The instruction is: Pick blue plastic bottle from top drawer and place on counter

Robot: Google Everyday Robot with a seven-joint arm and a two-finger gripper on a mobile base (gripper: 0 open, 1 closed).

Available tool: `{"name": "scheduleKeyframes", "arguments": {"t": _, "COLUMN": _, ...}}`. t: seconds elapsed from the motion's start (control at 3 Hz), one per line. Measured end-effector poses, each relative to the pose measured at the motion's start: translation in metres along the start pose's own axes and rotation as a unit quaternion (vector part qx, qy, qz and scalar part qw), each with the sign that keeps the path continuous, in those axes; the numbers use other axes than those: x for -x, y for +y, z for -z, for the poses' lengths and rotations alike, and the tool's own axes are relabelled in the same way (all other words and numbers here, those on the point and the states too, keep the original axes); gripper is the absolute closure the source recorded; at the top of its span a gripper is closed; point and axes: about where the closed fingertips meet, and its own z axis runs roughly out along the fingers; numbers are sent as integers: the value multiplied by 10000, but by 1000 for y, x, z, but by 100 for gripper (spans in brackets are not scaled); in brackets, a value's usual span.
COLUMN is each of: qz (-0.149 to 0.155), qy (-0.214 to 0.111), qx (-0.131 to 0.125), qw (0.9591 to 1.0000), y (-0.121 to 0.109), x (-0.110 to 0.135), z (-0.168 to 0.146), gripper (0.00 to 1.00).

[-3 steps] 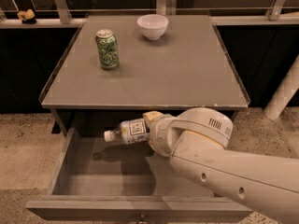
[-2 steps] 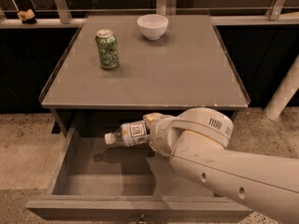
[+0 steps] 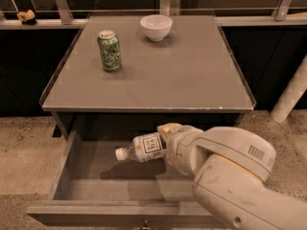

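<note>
The blue plastic bottle [image 3: 143,147] lies on its side in the air above the open top drawer [image 3: 86,186], white cap pointing left, its shadow on the drawer floor below. My gripper [image 3: 165,140] is shut on the bottle's right end, just in front of the counter's front edge; my bulky white arm hides the fingers and the drawer's right half. The grey counter [image 3: 192,75] stands above and behind.
A green drink can [image 3: 109,50] stands upright at the counter's back left. A white bowl [image 3: 156,27] sits at the back middle. A metal knob [image 3: 144,223] shows on the drawer front. A white post [image 3: 291,92] stands to the right.
The bottle and my gripper have shifted slightly up and right over the drawer. Nothing else has moved.
</note>
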Motion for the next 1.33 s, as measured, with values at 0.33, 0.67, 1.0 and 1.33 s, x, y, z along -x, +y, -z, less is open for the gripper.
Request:
{"name": "scheduleKeyframes", "arguments": {"t": 0.33, "qz": -9, "qy": 419, "qx": -640, "qw": 9971, "y": -23, "x": -21, "z": 60, "gripper": 100}}
{"name": "scheduleKeyframes", "arguments": {"t": 0.67, "qz": -35, "qy": 573, "qx": -780, "qw": 9953, "y": -27, "x": -29, "z": 76, "gripper": 100}}
{"name": "scheduleKeyframes", "arguments": {"t": 1.0, "qz": -103, "qy": 493, "qx": -763, "qw": 9958, "y": -27, "x": -30, "z": 67, "gripper": 100}}
{"name": "scheduleKeyframes", "arguments": {"t": 1.33, "qz": -350, "qy": 481, "qx": -890, "qw": 9943, "y": -44, "x": -42, "z": 57, "gripper": 100}}
